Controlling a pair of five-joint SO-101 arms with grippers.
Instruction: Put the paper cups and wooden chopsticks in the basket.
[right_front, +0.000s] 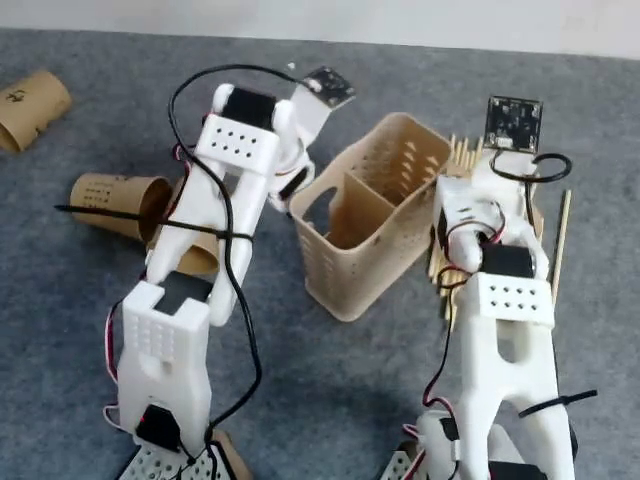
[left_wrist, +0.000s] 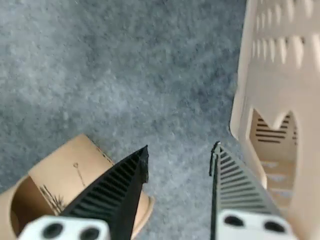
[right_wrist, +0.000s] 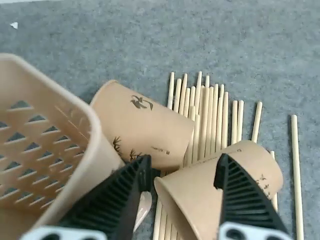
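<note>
beside the basket (right_front: 350, 270), right hand (right_wrist: 183, 159) gapes over a cup (right_wrist: 200, 192).

grey carpet (right_front: 340, 400), pale wall (right_front: 400, 15)

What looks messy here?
The cups lie on their sides instead of standing. Two near cups and a far cup lie left of the basket; a fourth cup and a fifth cup lie over the chopsticks. One stray chopstick lies apart.

Grey carpet (right_front: 400, 80), pale wall strip behind (right_front: 400, 20)
</note>
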